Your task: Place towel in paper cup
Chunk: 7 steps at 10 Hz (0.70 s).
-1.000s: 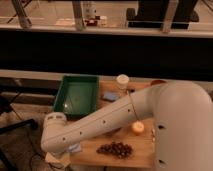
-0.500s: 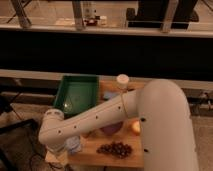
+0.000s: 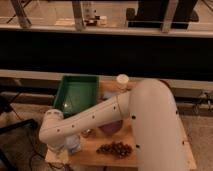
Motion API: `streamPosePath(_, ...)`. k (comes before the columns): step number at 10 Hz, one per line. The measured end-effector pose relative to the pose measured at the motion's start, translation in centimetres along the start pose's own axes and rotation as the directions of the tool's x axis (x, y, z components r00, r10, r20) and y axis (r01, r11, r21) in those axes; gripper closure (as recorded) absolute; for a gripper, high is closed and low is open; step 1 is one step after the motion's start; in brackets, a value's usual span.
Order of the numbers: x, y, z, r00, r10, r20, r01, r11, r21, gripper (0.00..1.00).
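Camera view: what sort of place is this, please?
Probably a lab or office test area: a wooden table with a green tray stands before a glass partition. The gripper is low at the table's near-left corner, by the towel.

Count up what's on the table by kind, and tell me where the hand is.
Tray: 1
Paper cup: 1
Bowl: 1
Towel: 1
Dark cluster, maybe grapes: 1
Total: 5, plus at least 2 other items in plain sight
Hand: low at the table's near-left corner, by the towel.
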Motion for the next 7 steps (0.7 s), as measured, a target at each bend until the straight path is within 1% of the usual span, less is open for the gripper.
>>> streamPosePath(4, 0.51, -0.51, 0.69, 1.000, -0.002, -0.009, 0.002, 1.000, 0.005, 0.20)
streamPosePath(5, 0.58, -0.59, 0.79, 1.000, -0.003, -0.009, 0.003, 1.000, 0.007, 0.23)
streamPosePath(6, 0.63, -0.69, 0.90, 1.000, -0.003, -0.008, 0.003, 1.000, 0.009, 0.34)
streamPosePath(7, 0.66, -0.79, 0.95, 1.000, -0.004, -0.008, 0.004, 1.000, 0.012, 0.39)
